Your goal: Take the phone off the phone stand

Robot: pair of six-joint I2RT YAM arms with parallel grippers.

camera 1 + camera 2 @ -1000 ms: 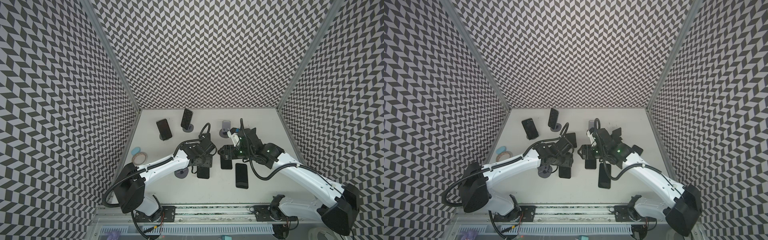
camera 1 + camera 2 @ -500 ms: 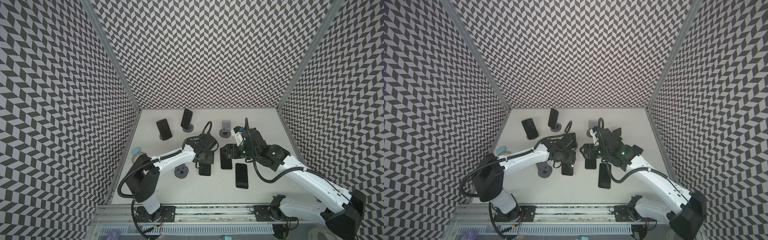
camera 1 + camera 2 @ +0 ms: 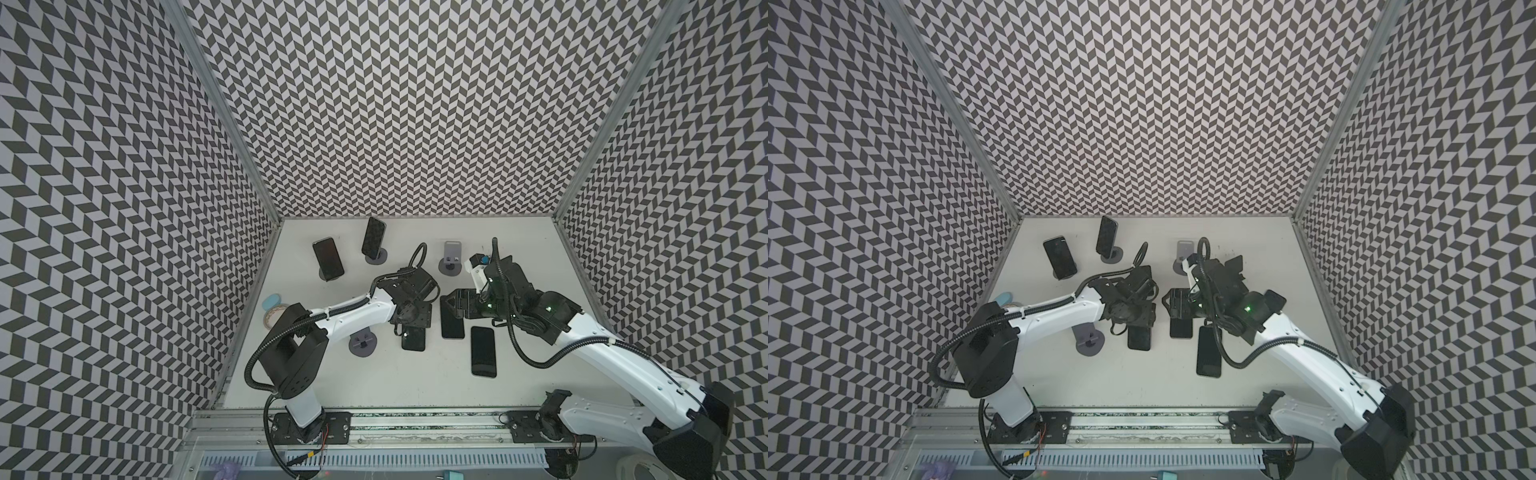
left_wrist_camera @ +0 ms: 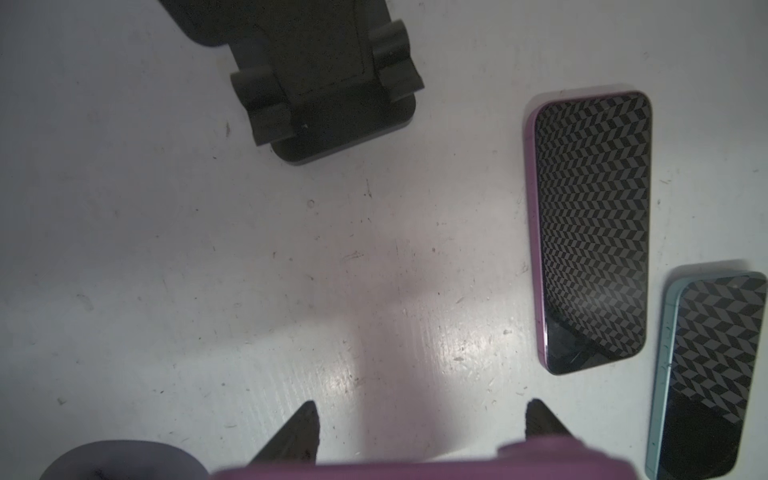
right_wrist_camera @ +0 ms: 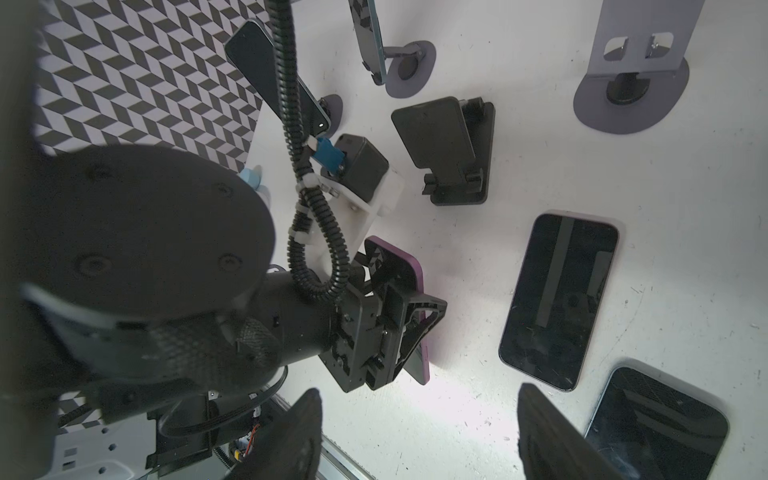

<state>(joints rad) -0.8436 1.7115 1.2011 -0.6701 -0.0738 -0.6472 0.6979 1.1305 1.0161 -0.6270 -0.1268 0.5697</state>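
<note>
purple phone is off the grey stand but clamped in the left hand low over the tabletop (right hand open, empty), so only setting down and release remain.

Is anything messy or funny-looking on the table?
Nothing broken or spilled. It's just untidy: the purple-edged phone and blue-edged phone lie loose on the table near an empty black stand.
</note>
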